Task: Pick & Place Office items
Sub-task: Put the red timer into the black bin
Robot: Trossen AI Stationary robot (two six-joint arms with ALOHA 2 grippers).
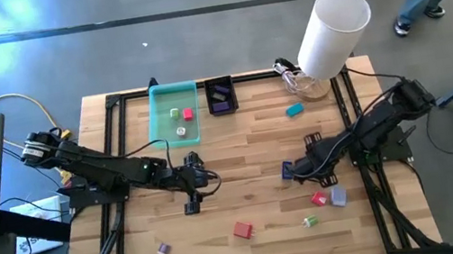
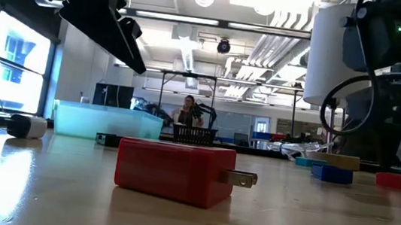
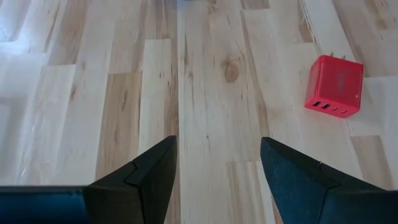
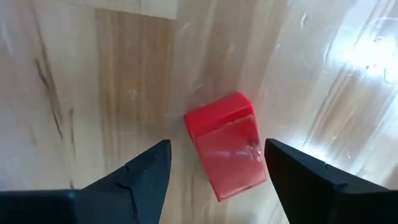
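Note:
Small office items lie scattered on the wooden table. A red charger block (image 1: pixel 242 229) (image 2: pixel 175 170) (image 3: pixel 334 86) lies flat near the front. A red piece (image 1: pixel 319 198) (image 4: pixel 227 145) lies beside a grey-purple piece (image 1: pixel 339 196), a green piece (image 1: pixel 311 220) and a blue piece (image 1: pixel 288 170). A teal piece (image 1: pixel 295 109) lies farther back. My right gripper (image 1: pixel 307 176) (image 4: pixel 216 143) hovers open over the red piece, one finger on each side, apart from it. My left gripper (image 1: pixel 193 191) (image 3: pixel 217 140) is open above bare wood left of centre.
A teal tray (image 1: pixel 174 112) at the far edge holds green, pink and white pieces. Beside it a black basket (image 1: pixel 220 94) holds a purple piece. A large white cylinder (image 1: pixel 332 33) stands at the far right. A small purple-grey piece (image 1: pixel 163 248) lies near the front left.

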